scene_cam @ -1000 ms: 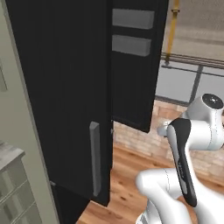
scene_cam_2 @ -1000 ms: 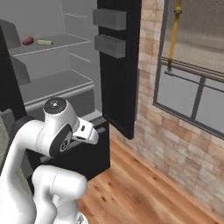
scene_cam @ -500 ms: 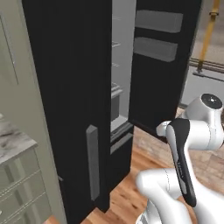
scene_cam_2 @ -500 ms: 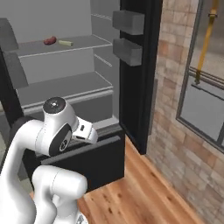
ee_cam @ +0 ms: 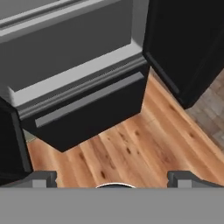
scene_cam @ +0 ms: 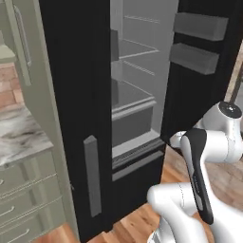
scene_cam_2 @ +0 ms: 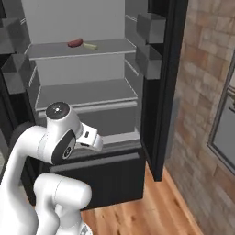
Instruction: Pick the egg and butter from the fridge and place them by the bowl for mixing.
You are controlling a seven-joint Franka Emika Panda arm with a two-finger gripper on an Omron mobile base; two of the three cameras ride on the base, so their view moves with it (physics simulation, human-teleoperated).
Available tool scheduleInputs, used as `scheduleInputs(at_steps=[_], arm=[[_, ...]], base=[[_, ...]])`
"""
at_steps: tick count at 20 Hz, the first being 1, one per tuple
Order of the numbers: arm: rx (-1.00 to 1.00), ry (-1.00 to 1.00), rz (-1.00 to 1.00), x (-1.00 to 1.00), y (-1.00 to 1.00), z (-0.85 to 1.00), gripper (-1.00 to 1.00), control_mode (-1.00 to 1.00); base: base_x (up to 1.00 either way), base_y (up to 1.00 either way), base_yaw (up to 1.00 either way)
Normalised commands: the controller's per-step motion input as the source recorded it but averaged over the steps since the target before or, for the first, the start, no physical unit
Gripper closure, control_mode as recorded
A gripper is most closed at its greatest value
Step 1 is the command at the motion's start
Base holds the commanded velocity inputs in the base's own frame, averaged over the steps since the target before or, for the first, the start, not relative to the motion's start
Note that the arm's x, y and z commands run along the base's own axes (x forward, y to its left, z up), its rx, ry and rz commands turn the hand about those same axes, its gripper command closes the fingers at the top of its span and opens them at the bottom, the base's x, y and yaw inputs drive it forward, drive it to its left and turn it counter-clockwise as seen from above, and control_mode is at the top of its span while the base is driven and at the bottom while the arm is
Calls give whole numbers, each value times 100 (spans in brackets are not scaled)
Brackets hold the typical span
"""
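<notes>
Gripper jaws wide; butter, seemingly pale yellow stick.

Wood floor, brick wall, marble counter w/ drawers

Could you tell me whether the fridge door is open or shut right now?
Open: the fridge shows its grey shelves, and its door is swung aside.

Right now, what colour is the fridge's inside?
Grey, inside the fridge; clearest in the right base view.
</notes>
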Motion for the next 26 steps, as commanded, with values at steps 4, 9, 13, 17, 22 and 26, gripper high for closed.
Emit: scheduleInputs(at_steps=[4,9,13,17,22,26], arm=[[0,0,0,0,0,0,-100,100],[0,0,0,0,0,0,-100,100],[0,0,0,0,0,0,-100,100],[0,0,0,0,0,0,-100,100],[0,0,0,0,0,0,-100,100],[0,0,0,0,0,0,-100,100]], base=[[34,-36,46],[37,-37,43],[40,-39,39],[46,-43,28],[71,-35,14],[67,-41,5]])
